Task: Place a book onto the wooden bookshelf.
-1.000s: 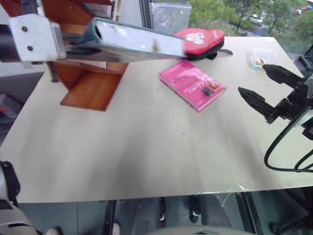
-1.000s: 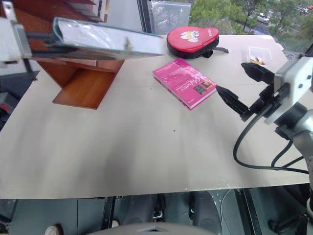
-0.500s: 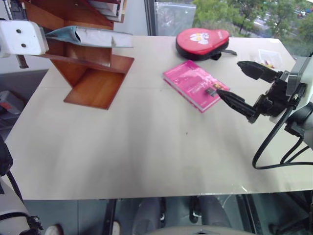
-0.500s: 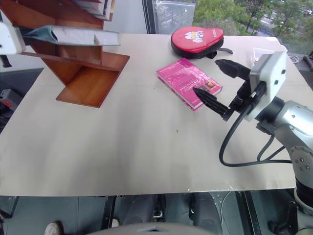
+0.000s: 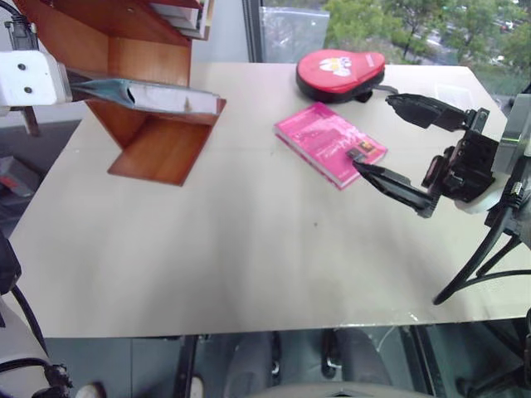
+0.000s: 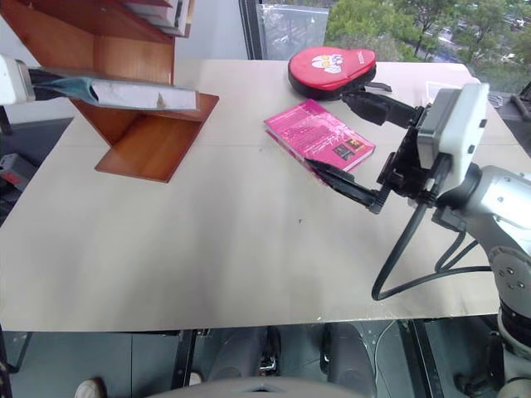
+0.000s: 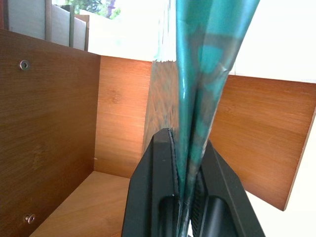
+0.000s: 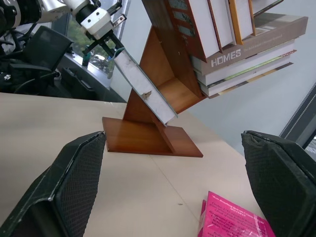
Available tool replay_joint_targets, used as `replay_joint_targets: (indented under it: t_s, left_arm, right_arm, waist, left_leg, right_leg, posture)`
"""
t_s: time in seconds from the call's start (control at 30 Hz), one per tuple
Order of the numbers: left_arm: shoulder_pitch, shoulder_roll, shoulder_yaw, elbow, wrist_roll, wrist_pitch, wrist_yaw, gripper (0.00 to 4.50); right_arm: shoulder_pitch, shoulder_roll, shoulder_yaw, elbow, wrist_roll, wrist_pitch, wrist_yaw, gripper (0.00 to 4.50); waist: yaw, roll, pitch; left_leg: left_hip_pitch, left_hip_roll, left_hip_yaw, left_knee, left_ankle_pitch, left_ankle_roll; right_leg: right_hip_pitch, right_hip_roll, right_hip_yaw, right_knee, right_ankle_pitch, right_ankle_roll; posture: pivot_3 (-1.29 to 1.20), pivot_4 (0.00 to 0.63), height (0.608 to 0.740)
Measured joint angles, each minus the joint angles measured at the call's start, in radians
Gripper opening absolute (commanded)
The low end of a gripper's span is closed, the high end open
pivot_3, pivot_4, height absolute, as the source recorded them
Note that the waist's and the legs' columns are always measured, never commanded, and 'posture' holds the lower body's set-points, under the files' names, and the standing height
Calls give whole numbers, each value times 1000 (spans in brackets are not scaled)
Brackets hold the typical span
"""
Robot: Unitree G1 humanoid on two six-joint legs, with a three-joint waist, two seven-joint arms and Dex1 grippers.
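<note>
We see a pale beige surface [image 5: 249,249] set by a window with green trees outside. On it lie a bright pink book [image 5: 329,143], a red zipped case [image 5: 340,70] near the far edge, and a small clear box [image 6: 440,89] at the far right corner. At the far left stands the wooden bookshelf [image 5: 158,149], its slanted upper compartment carrying a row of other books [image 8: 237,44].

The book [image 5: 158,98], teal with white page edges, is held out nearly level over the shelf's lower board. Whether it touches the wood, we cannot tell. Our left gripper [image 7: 186,163] has its 2 jaws clamped together on the book's spine end, the black fingers [image 7: 158,182] pressing the cover from both sides.

Our right gripper [image 5: 397,141] hovers over the surface beside the pink book, well apart from the teal one, its 2 jaws spread wide and holding nothing.
</note>
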Motion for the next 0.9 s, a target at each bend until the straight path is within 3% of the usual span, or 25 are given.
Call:
replay_joint_targets:
  t_s: [0.03,0.1,0.13,0.2,0.33,0.43,0.53,0.67,0.73,0.83,0.9]
  left_arm:
    - [0,0,0,2,0,3,0,1008]
    - [5,1,0,13,3,24,17,1935]
    - [11,2,1,14,3,29,23,2089]
    - [30,6,24,13,-15,32,25,2915]
    - [128,25,128,-34,-160,62,-46,2915]
    - [233,33,227,-156,-315,195,-115,2915]
    - [424,49,360,-432,-495,511,-110,2915]
    - [781,77,628,-923,-811,1201,-53,2915]
    - [912,64,746,-1104,-924,1412,-30,2915]
    - [1073,-37,834,-1339,-1069,1607,27,2110]
    - [1162,-131,819,-1459,-1123,1660,87,1137]
  right_arm:
    - [0,0,2,1,-2,0,3,4500]
    - [0,0,5,14,-10,-9,18,4500]
    - [0,0,5,18,-12,-13,21,4500]
    - [0,0,5,32,-15,-23,38,4500]
    - [4,-1,4,67,-25,-41,73,4500]
    - [9,-8,1,80,-24,-45,106,4500]
    - [11,-10,-1,98,-22,-51,134,4500]
    - [27,-22,-10,113,-9,-50,171,4500]
    - [43,-29,-18,115,1,-49,185,4500]
    - [94,-39,-29,111,10,-47,200,4500]
    - [127,-46,-52,100,21,-43,199,4500]
  waist:
    - [0,0,0]
    - [-1,-1,1]
    - [-2,-1,1]
    - [-2,-1,1]
    - [-7,-1,1]
    - [-7,-2,1]
    - [-8,-2,1]
    - [-16,-2,1]
    - [-18,0,2]
    - [-16,5,2]
    - [-15,5,2]
  left_leg:
    - [0,0,0,0,0,0]
    - [-1,0,0,0,0,0]
    - [-1,0,0,0,0,0]
    - [-2,0,0,0,0,0]
    - [-3,0,1,0,-1,2]
    - [-4,0,0,0,-2,2]
    - [-5,0,-1,0,-2,2]
    - [-4,0,-4,0,-2,2]
    - [-2,0,-4,0,-2,1]
    - [2,-1,-4,-1,-1,1]
    - [1,-1,-5,-1,0,-1]
  right_leg:
    - [0,0,0,0,0,0]
    - [0,1,0,0,0,0]
    - [0,1,0,0,0,0]
    - [-1,1,0,-1,0,0]
    - [-2,0,1,-3,2,-3]
    - [-2,0,0,-4,2,-3]
    - [-1,-1,-1,-5,2,-3]
    - [1,-3,1,-5,1,-1]
    - [2,-3,1,-5,-1,1]
    - [5,-5,1,-4,-1,2]
    - [5,-5,1,-3,-1,1]
  posture:
    - [0,150,740]
    - [0,150,740]
    - [0,150,740]
    - [0,150,740]
    - [0,150,740]
    - [0,150,740]
    - [0,150,740]
    - [0,150,740]
    - [0,150,740]
    - [0,150,740]
    - [0,150,740]
